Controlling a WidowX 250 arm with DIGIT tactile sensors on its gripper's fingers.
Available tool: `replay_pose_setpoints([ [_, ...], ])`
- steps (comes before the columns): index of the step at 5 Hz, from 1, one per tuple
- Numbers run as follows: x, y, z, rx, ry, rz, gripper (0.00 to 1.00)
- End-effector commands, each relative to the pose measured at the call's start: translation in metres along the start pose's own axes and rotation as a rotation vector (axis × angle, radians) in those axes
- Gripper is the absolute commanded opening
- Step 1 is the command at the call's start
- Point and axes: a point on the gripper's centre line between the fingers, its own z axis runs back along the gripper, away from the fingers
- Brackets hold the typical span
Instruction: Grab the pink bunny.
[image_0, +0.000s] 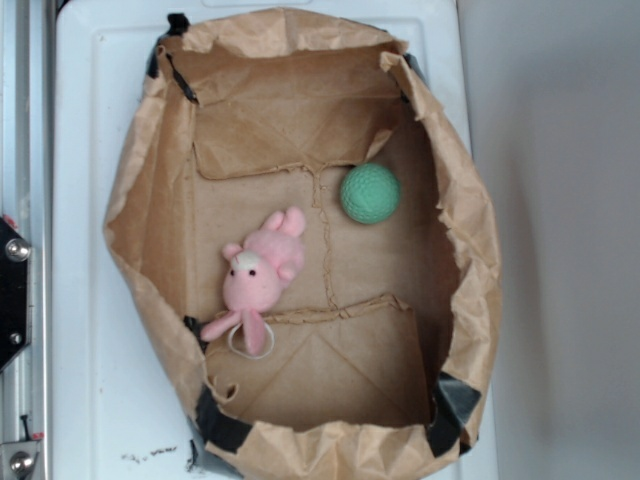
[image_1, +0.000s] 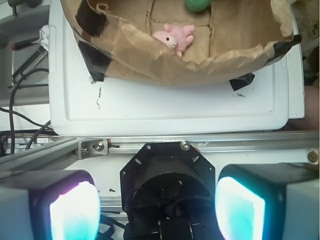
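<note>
The small soft pink plush bunny lies left of centre in the crumpled brown paper bag, well apart from the green knitted ball at upper right. The gripper, apparently outside the bag, has its pads spread wide, holding nothing.

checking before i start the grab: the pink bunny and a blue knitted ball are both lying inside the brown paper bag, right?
Not quite: the knitted ball is green, not blue. The exterior view shows it clearly. The rest holds: it and the pink bunny both lie inside the brown paper bag, apart from each other.
</note>
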Motion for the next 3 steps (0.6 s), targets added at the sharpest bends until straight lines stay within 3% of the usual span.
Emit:
replay_pose_setpoints([
  [1, 0.051, 0.001, -0.01, 0.022, -0.038, 0.075, 1.0],
  [3, 0.111, 0.001, -0.035, 0.058, -0.068, -0.011, 1.0],
])
